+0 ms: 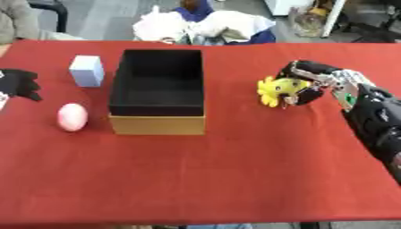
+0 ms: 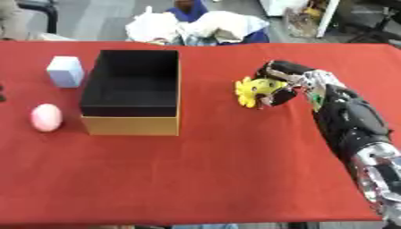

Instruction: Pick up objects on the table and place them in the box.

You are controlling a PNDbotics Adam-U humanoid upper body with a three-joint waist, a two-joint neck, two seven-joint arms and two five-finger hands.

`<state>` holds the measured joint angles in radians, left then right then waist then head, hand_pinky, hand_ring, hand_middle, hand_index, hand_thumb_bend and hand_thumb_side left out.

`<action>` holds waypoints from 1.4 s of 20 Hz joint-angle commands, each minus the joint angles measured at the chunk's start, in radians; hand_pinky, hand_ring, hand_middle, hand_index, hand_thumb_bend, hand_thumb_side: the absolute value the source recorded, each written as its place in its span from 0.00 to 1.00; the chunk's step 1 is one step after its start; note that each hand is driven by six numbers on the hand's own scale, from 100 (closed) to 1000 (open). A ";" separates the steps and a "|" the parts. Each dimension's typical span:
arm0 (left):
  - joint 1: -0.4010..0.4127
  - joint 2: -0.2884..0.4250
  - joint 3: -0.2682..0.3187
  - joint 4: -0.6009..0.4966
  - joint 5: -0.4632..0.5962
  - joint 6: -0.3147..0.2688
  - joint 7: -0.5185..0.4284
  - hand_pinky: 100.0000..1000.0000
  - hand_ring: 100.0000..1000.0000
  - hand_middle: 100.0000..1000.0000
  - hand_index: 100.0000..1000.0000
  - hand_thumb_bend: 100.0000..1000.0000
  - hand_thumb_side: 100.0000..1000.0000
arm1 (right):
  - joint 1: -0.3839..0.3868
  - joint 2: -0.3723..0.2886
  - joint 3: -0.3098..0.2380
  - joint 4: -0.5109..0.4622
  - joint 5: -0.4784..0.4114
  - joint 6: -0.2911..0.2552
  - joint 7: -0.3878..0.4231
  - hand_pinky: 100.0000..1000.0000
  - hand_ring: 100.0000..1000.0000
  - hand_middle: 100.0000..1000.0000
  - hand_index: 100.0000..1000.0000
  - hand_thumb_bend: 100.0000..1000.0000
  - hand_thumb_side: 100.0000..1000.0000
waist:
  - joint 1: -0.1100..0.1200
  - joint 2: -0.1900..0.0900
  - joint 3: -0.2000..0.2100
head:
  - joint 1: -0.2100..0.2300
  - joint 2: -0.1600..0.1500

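Black left hand (image 1: 22,83) shows clearly only left-eye.

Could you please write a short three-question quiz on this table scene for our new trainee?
1. True or false: the box already holds an object.
2. Which object has the right hand closed around it? A) pink egg B) yellow toy C) pale blue block
3. On which side of the box do the egg and block lie, by the left hand?

Key: 1 false; 2 B; 3 the robot's left.
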<state>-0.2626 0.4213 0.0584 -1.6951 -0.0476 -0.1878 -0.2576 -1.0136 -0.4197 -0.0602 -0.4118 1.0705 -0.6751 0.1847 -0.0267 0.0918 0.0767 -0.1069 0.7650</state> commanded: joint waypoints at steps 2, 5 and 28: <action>-0.007 0.024 0.002 -0.017 0.007 0.002 0.000 0.59 0.49 0.50 0.70 0.13 0.84 | -0.061 -0.023 -0.012 -0.086 -0.047 -0.021 -0.005 0.62 0.36 0.23 0.38 0.02 0.00 | 0.002 -0.020 0.000 | 0.003 0.005; -0.004 0.026 0.001 -0.016 0.007 0.002 -0.001 0.59 0.49 0.50 0.70 0.12 0.84 | -0.098 -0.004 -0.012 -0.131 -0.079 -0.036 0.011 0.62 0.35 0.23 0.38 0.06 0.00 | 0.002 -0.025 0.001 | 0.004 0.005; -0.025 0.009 -0.021 -0.016 0.017 -0.001 -0.020 0.59 0.49 0.50 0.70 0.12 0.84 | -0.191 0.400 0.018 -0.207 0.040 -0.066 0.142 0.65 0.42 0.30 0.45 0.07 0.00 | 0.015 -0.021 0.038 | -0.045 0.005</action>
<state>-0.2700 0.4204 0.0348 -1.6948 -0.0377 -0.1880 -0.2744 -1.1855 -0.0279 -0.0458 -0.5920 1.0949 -0.7356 0.3203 -0.0199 0.0807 0.1151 -0.1468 0.7651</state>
